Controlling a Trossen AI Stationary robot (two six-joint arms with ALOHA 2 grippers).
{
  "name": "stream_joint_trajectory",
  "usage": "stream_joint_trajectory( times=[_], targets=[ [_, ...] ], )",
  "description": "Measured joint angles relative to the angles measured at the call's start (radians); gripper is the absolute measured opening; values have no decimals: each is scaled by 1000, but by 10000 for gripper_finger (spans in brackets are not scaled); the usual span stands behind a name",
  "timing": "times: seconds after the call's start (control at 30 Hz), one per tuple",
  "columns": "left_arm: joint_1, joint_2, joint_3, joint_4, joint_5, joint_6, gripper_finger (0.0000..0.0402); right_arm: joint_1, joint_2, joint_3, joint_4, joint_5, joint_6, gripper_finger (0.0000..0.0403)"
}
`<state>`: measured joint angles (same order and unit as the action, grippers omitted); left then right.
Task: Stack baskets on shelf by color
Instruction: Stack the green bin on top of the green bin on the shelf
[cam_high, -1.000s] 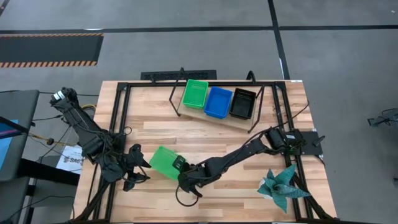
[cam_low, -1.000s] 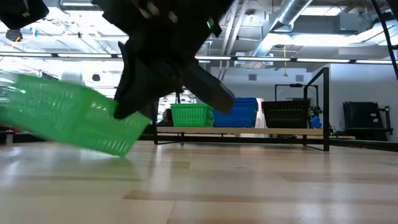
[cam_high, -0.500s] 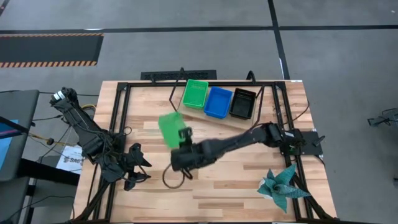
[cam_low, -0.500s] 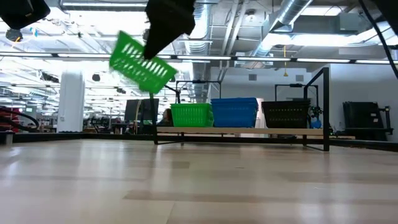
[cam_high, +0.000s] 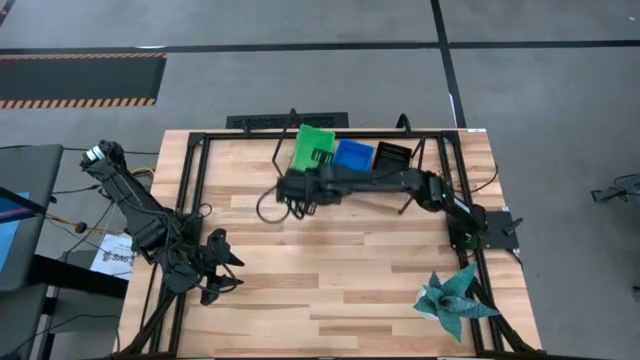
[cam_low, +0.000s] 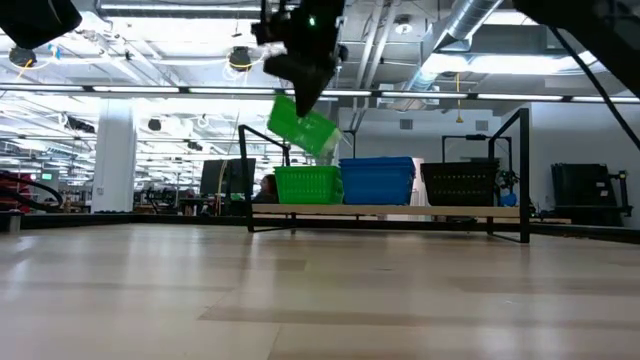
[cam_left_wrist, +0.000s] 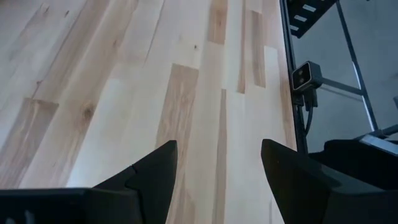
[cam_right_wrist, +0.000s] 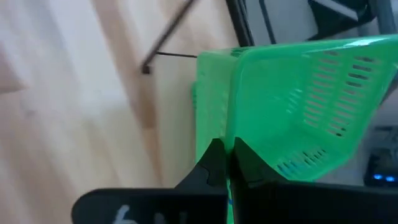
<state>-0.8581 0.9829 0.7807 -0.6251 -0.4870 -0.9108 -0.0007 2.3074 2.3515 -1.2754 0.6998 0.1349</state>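
My right gripper (cam_high: 315, 165) is shut on a bright green basket (cam_high: 316, 145) and holds it tilted in the air over the shelf's left end (cam_low: 303, 125). Under it a green basket (cam_low: 308, 184) sits on the shelf (cam_low: 400, 210), with a blue basket (cam_high: 352, 155) and a black basket (cam_high: 392, 160) beside it in a row. My left gripper (cam_high: 215, 275) is open and empty, well above the table's near left part (cam_left_wrist: 217, 162). My right gripper pinches one side wall of the green basket at its rim (cam_right_wrist: 231, 142) between its two fingers, one finger on either face of the wall. The fingers (cam_low: 305, 95) come from above, slanting down. The basket is lifted clear and hangs tilted below them, above the green basket on the shelf.
A teal folded-paper plant (cam_high: 455, 300) stands at the table's near right corner. Black frame bars (cam_high: 195, 200) run along the table's edges. The shelf's thin black legs (cam_high: 280, 160) stand at the far middle. Bare wood lies between the shelf and the near edge.
My right gripper has lifted the green basket off the table's near middle, carried it up and toward the far edge, and turned with it. The basket, earlier tipped with one edge on the table, now hangs tilted over the green basket on the shelf.
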Motion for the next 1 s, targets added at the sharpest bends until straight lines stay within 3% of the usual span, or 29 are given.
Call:
stream_joint_trajectory(
  times=[0.23,0.43,1.0],
  targets=[
    [0,0,-1,-19,-38,8,221,-82,0,-2,20,-42,-40,2],
    [0,0,-1,-24,-54,11,221,-106,6,-2,24,-75,-116,2],
    [0,0,-1,-39,-56,7,221,-139,20,-2,12,-104,-144,10]
  ],
)
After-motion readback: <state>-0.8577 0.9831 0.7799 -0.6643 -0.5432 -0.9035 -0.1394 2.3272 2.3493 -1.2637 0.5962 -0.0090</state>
